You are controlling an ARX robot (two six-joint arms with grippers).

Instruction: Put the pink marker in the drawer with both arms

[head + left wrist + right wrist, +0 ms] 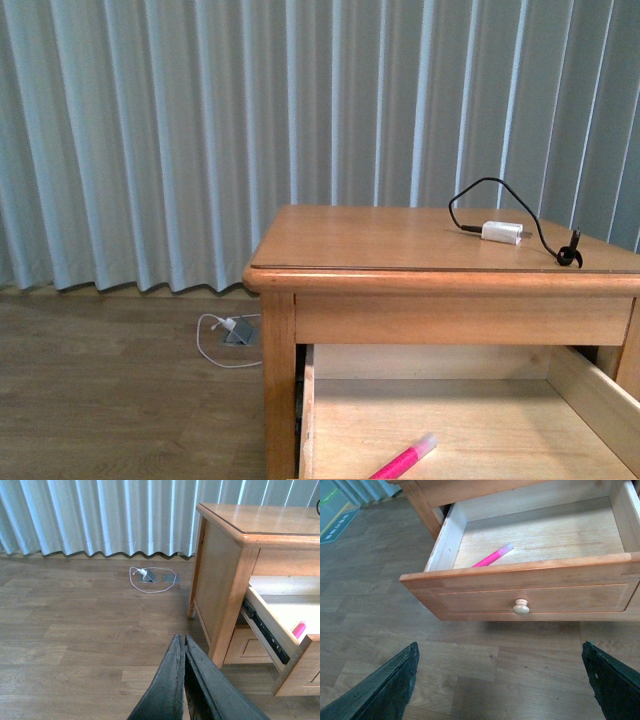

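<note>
The pink marker [405,460] lies loose on the floor of the pulled-out drawer [330,430], near its front left. In the right wrist view the pink marker [493,557] rests diagonally inside the drawer [470,600], behind the front panel with its round knob [521,608]. My right gripper [500,650] hangs open above the floor in front of that knob, holding nothing. My left gripper [181,642] is shut and empty, over the floor to the left of the nightstand. From there a sliver of the pink marker [299,629] shows in the drawer [270,632]. Neither arm appears in the front view.
A white charger block [501,232] with a black cable [485,188] lies on the nightstand top [380,240]. A white cord and floor socket [232,332] sit on the wood floor by the curtains [150,140]. A lower drawer front [245,647] shows under the open one.
</note>
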